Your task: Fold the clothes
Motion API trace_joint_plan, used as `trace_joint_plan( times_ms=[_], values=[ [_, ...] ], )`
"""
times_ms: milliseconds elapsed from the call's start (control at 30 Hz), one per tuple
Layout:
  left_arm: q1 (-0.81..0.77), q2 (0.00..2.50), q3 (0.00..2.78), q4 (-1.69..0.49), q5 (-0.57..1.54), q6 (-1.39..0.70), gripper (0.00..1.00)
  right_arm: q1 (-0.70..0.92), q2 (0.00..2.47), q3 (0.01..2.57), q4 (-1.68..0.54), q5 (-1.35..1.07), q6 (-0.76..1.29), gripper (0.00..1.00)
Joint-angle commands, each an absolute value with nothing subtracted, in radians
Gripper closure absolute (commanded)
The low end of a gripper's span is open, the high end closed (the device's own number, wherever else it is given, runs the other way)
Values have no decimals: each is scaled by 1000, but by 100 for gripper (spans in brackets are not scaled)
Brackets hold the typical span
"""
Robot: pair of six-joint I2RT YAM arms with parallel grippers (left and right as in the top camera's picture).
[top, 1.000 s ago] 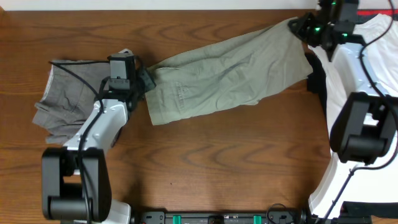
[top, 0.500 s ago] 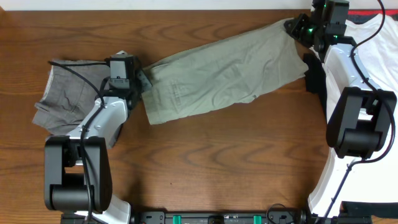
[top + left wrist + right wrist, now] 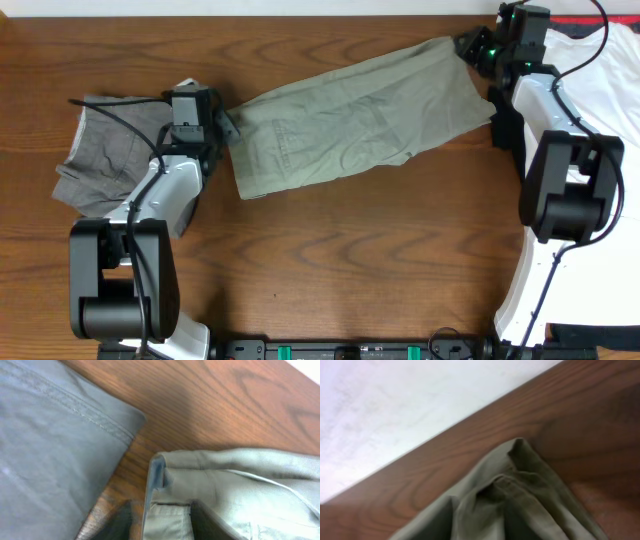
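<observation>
The khaki-beige trousers (image 3: pixel 350 125) lie stretched in a slanted band across the middle of the table. My left gripper (image 3: pixel 226 127) is opening at their left end, whose fabric (image 3: pixel 220 490) fills the left wrist view between the fingers. My right gripper (image 3: pixel 468 47) is opening at their upper right end near the table's far edge; the bunched cloth (image 3: pixel 520 505) shows in the right wrist view. The darker grey trousers (image 3: pixel 108 150) lie crumpled at the left and show in the left wrist view (image 3: pixel 50 445). A white T-shirt (image 3: pixel 590 90) lies under the right arm.
The wooden table (image 3: pixel 340 270) runs to a white wall strip along the far edge (image 3: pixel 410 410). A black rail (image 3: pixel 350 350) sits at the front edge.
Both grippers have begun to open at the ends of the khaki trousers. The right gripper moved down toward the table.
</observation>
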State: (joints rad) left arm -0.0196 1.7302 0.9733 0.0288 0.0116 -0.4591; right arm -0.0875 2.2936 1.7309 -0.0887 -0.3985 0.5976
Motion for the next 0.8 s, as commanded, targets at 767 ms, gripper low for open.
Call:
trace_joint_plan(
  times_ms=[767],
  values=[
    [-111, 1728, 983, -410, 208, -267, 32, -52, 2162, 1752, -809, -216, 228, 29]
  ],
)
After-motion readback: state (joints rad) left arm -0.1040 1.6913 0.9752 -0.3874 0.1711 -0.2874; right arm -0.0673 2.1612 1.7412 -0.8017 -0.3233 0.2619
